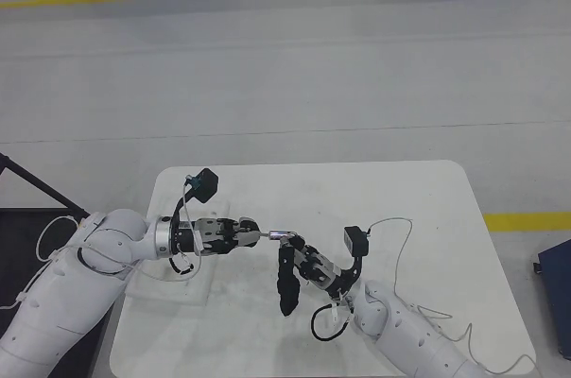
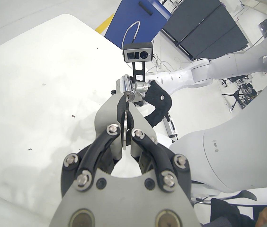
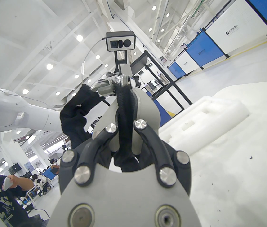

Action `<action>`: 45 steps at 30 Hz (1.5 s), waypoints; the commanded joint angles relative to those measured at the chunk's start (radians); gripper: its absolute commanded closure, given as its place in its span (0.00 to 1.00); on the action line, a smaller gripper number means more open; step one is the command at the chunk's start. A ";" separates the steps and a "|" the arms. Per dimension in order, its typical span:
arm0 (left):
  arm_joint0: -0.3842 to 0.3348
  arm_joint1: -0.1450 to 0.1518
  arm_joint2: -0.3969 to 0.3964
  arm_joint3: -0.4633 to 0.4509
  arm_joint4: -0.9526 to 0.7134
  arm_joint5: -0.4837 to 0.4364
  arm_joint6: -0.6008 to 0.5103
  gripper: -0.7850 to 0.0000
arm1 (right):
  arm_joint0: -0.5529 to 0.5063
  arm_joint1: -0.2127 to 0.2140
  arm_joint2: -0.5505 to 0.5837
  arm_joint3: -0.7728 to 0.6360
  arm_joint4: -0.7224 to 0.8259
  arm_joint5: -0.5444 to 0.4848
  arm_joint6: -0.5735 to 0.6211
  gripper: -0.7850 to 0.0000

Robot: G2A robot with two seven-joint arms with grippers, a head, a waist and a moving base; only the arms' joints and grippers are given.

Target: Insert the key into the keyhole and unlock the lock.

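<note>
A white foam block (image 3: 204,119) with moulded recesses lies on the table (image 1: 408,198), off to one side of the lock. The lock (image 2: 133,88), a chrome cylinder with a black fabric-sleeved loop (image 2: 159,100), is held above the table by the right gripper (image 3: 125,95), whose fingers are pressed onto the sleeve. The left gripper (image 2: 124,102) pinches the flat metal key (image 2: 125,128), with the key's tip at the lock's keyhole end.

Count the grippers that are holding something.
2. The left gripper is shut on the key, its tip at the keyhole of the lock. The right gripper is shut on the lock's black sleeve, above the table.
</note>
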 commanded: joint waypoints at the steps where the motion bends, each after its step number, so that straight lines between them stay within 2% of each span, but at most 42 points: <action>1: 0.001 0.000 -0.004 -0.006 0.003 0.004 -0.006 1.00 | 0.000 0.000 0.000 0.000 0.000 0.000 0.000 1.00; 45: -0.018 -0.024 -0.023 -0.018 0.031 0.040 -0.069 1.00 | 0.000 0.000 0.000 0.000 0.000 0.000 0.000 1.00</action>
